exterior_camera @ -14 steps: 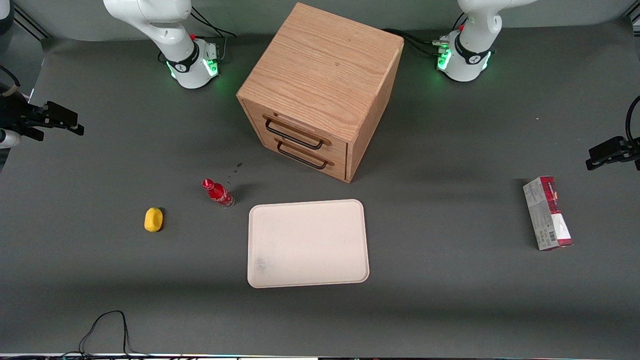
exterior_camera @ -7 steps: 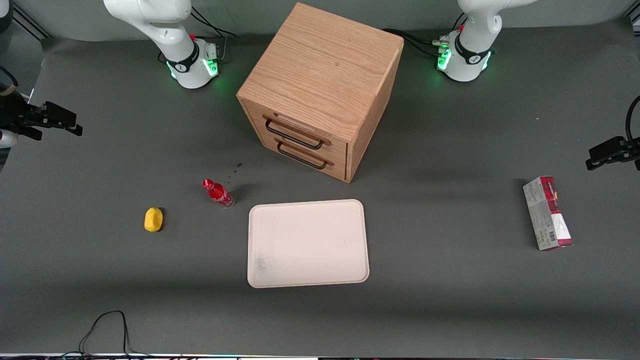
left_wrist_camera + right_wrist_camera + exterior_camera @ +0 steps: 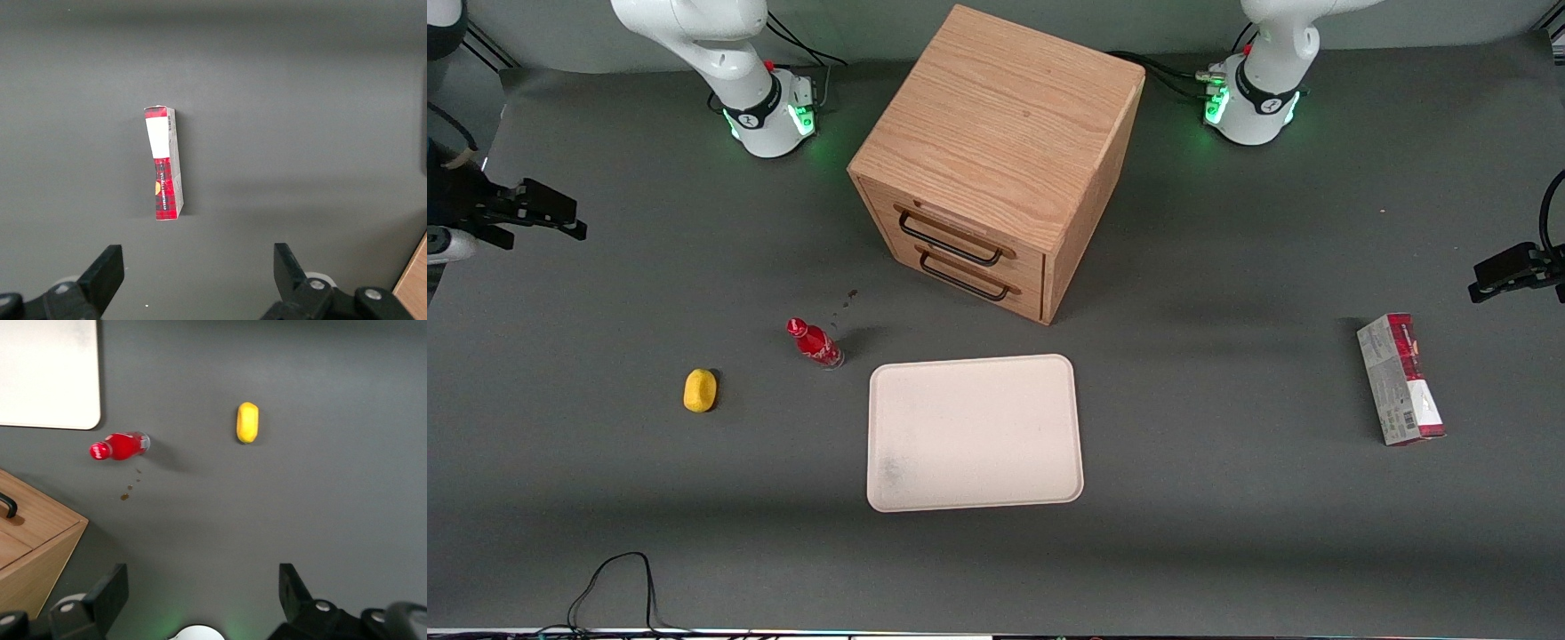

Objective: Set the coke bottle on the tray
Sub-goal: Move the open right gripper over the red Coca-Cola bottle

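- Your gripper (image 3: pixel 200 597) hangs high at the working arm's end of the table, fingers (image 3: pixel 110 590) spread wide apart, holding nothing.
- The coke bottle (image 3: pixel 814 341) stands upright on the mat, well apart from the gripper, just beside the tray (image 3: pixel 974 433) corner and in front of the drawer cabinet (image 3: pixel 996 160).
- Yellow lump (image 3: pixel 700 390) sits nearby; leave it.
- Bottle looks light, stiff, prob slick and tippy: grab the mid-body at the label, not the cap.

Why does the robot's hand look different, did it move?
Yes. The gripper, open, slid slightly toward the wooden cabinet, high and far from the coke bottle.
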Available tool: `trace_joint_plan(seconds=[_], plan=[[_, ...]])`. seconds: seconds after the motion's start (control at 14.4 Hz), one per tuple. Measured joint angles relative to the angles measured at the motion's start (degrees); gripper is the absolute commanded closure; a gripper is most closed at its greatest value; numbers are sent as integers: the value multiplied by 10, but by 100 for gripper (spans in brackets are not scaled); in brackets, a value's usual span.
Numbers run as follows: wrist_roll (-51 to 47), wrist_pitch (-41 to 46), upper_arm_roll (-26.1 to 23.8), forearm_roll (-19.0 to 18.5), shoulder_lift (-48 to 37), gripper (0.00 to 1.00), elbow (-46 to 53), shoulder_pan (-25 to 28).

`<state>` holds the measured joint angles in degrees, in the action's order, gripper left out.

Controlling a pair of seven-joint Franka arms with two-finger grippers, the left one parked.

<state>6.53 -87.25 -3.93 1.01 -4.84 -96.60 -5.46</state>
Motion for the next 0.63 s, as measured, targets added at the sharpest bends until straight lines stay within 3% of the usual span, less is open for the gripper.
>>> trace_joint_plan(seconds=[0.42,0.63], plan=[[-186,34,-144,1,34,0,67,1],[-230,56,-175,14,53,0,90,2]])
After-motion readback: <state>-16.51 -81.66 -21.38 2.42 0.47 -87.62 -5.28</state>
